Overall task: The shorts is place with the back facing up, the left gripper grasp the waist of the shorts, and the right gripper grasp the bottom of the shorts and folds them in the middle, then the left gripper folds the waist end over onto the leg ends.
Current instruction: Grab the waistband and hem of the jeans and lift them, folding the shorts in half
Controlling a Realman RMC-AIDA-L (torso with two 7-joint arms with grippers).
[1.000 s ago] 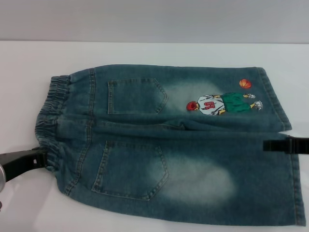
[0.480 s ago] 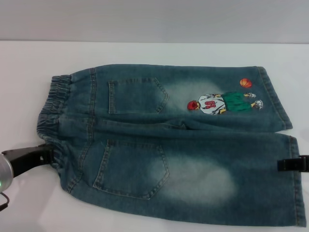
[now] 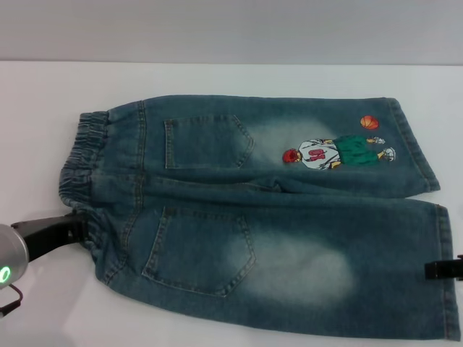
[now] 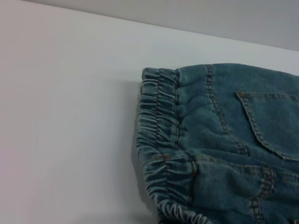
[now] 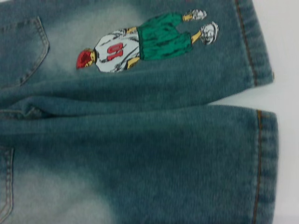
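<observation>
Nearest to us, the left gripper (image 3: 69, 230) rests at the near corner of the elastic waistband (image 3: 81, 170), touching the gathered cloth; we cannot tell whether its fingers are parted or closed. At the opposite near corner, the right gripper (image 3: 443, 270) sits at the hem of the near leg (image 3: 447, 271), only a dark tip showing at the frame's right edge, and we cannot tell its state either. The white table (image 3: 43, 94) leaves open room to the left of the waistband and beyond the far leg, while the near and right edges of the cloth run close to the frame's border.

We count 1 pair of denim shorts (image 3: 253, 217), lying flat and back up at the table's centre, waist toward the robot's left, legs toward its right. The fabric is blue-green with paler faded patches. We count 2 back pockets, near (image 3: 199, 249) and far (image 3: 206, 142). On the far leg sits 1 printed figure (image 3: 336, 153) in a white numbered shirt and green shorts, with 1 orange ball (image 3: 370, 123) just beyond it. The 2 leg hems part slightly at their ends.
</observation>
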